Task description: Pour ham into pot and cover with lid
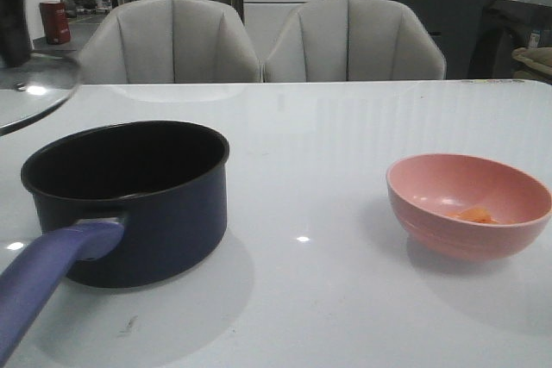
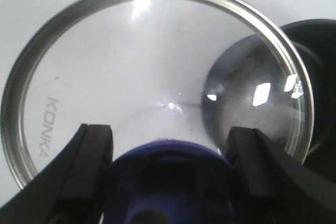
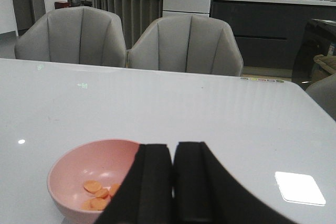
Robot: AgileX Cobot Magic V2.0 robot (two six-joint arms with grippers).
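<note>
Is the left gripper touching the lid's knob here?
Touching. In the left wrist view the left gripper has a black finger pressed against each side of the blue knob of the lid.

Both hands closed, one loaded.
The left hand [image 2: 170,182] grips the lid's knob [image 2: 168,182] between its fingers [image 2: 84,177]; the right hand [image 3: 173,182] has its fingers pressed together, holding nothing.
</note>
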